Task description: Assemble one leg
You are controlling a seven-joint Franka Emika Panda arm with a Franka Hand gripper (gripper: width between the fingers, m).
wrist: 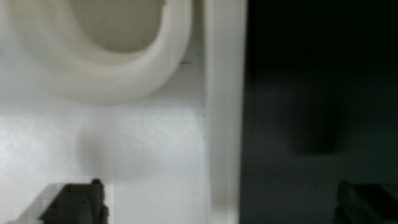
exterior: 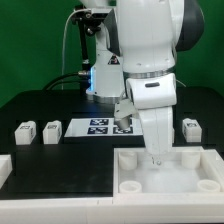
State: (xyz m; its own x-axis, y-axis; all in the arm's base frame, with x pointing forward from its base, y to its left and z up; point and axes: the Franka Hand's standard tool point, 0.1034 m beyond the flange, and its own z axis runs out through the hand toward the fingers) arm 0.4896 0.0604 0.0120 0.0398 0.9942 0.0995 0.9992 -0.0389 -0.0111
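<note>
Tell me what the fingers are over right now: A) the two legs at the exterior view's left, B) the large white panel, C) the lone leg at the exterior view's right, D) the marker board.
B: the fingers are spread apart above the edge of the large white panel, and the wrist view shows one of its round sockets just beyond them.

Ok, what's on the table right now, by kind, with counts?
Legs: 3, two at the exterior view's left, one at its right
Large white panel: 1
Marker board: 1
Cropped white piece at the exterior view's left edge: 1
Total: 6; the arm may hide more
</note>
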